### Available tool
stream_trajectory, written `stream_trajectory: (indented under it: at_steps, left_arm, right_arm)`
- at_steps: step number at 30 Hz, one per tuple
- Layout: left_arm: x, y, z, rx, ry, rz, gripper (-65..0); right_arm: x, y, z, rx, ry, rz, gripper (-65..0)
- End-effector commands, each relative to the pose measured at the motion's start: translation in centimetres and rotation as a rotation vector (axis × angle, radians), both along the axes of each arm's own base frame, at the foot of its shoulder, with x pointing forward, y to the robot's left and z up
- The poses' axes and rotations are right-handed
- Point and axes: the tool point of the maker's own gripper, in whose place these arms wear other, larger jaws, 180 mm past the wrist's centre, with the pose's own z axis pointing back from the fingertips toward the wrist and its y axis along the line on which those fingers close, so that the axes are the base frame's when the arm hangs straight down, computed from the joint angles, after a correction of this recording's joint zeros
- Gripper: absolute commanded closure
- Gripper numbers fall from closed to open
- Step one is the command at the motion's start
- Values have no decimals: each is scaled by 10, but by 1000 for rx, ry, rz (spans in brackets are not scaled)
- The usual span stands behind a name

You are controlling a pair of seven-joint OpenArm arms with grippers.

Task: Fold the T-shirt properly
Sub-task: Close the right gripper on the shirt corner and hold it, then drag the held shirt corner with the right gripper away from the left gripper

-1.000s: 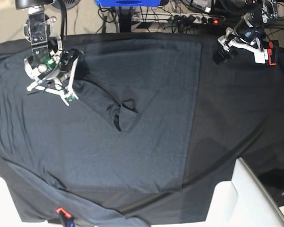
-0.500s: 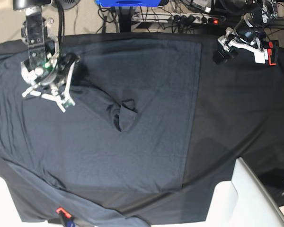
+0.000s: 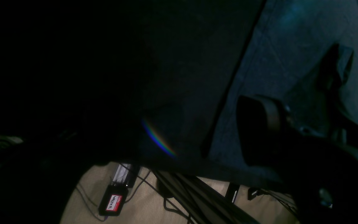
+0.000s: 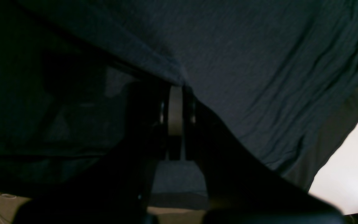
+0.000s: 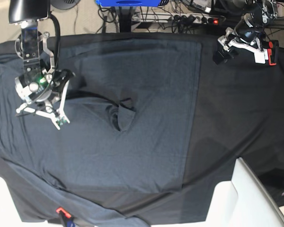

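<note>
Left of the collar opening (image 5: 123,116), your right gripper (image 4: 175,88) was pinched shut on a fold of the T-shirt (image 5: 132,142) spread over the black table covering (image 5: 246,104), so that thin hold could slip, while your left gripper (image 5: 226,47) hung spread and empty.

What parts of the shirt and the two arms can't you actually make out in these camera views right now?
- Base view: the T-shirt runs off the left and bottom edges, so its sleeves and hem are cut off.
- Base view: the right gripper covers the cloth under it; what its fingers pinch is hidden.
- Left wrist view: too dark; only one of the fingers shows.
</note>
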Motion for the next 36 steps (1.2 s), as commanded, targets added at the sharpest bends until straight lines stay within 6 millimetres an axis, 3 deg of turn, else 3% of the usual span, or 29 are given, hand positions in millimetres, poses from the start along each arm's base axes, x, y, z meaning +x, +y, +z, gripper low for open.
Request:
stream_trajectory:
  at_steps: [1,12,20,26,29,34,36]
  left_arm:
    - [2,4,5,11,-14,-8,-563]
    - [1,4,4,11,-11,-7,-563]
    - [0,4,4,11,-9,-7,-563]
    - [0,4,6,16,-12,-12,-563]
    - [-2,4,5,17,-8,-13,-563]
    - [-1,6,7,23,-11,-18,-561]
    - [4,9,13,42,-26,-32,-561]
  right_arm:
    - [12,-4,10,-10,-42,-3,0]
    - [31,-7,11,9,-100,-59,0]
    - [35,0,-2,51,-130,-36,-6]
    - [42,-11,2,46,-200,-139,-12]
    - [43,-15,6,40,-218,-173,-104]
    - [43,-18,9,42,-231,-182,-362]
    - [40,-34,19,52,-271,-246,-474]
